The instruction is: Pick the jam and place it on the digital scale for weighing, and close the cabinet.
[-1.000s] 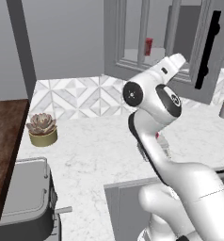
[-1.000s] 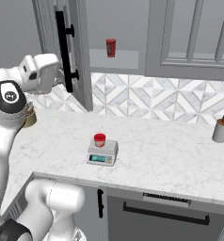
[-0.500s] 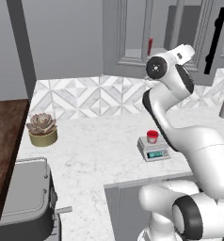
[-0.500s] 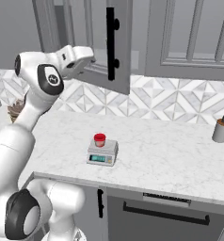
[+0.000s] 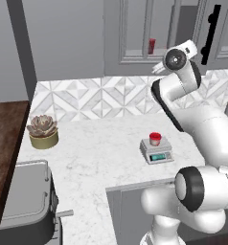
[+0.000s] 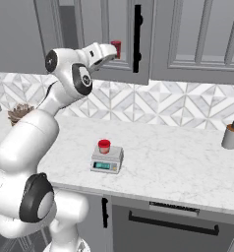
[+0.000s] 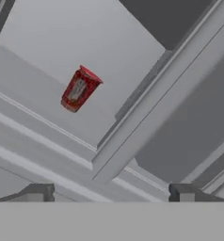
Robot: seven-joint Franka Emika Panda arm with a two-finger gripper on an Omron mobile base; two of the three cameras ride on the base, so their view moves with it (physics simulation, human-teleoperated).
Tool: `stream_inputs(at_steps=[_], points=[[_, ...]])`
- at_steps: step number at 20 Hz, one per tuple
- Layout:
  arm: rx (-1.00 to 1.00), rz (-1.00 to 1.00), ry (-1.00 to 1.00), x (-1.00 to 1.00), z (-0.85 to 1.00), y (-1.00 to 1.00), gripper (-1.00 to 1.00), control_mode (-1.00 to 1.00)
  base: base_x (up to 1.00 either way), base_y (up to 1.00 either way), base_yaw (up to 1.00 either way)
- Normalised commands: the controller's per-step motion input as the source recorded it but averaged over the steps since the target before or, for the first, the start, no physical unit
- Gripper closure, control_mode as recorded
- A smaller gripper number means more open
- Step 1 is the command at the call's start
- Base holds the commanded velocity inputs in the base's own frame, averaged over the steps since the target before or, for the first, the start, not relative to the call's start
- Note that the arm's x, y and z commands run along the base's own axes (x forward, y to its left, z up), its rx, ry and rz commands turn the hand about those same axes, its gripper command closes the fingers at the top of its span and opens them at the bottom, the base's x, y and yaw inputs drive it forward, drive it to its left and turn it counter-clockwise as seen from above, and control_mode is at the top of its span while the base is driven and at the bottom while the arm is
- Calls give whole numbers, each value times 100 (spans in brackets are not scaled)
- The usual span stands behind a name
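Observation:
The jam (image 5: 155,138) (image 6: 104,145), a squat red jar, stands on the digital scale (image 5: 157,154) (image 6: 107,163) on the marble counter. My gripper (image 6: 110,48) (image 5: 186,47) (image 7: 109,193) is raised against the glass front of the cabinet (image 6: 144,59), just left of its black bar handle (image 6: 137,37) (image 5: 211,28). It is open, with nothing between the fingertips (image 7: 38,192). The cabinet door looks almost flush with its neighbour. A taller slim red container (image 7: 79,88) (image 6: 116,48) (image 5: 151,46) stands on the shelf behind the glass.
A potted succulent (image 5: 43,130) (image 6: 19,114) sits at the counter's left. A soap dispenser (image 6: 231,136) stands at the far right. A grey appliance (image 5: 22,201) is low on the left. A dishwasher front (image 6: 173,224) lies under the counter.
The arm has swung right and up with the cabinet door, and the door has turned from wide open to nearly shut. The jam has stayed on the scale.

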Motion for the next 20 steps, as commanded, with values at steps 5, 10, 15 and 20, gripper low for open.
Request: stream_inputs(at_steps=[5, 10, 15, 20], points=[[3, 10, 0, 80, -27, -5, -100, -100, 0, 0, 0], [3, 8, 0, 77, -38, 0, -100, -100, 0, 0, 0], [1, 1, 7, 2, -1, -9, -100, -100, 0, 0, 0], [0, 0, 6, 1, -20, -21, -100, -100, 0, 0, 0]])
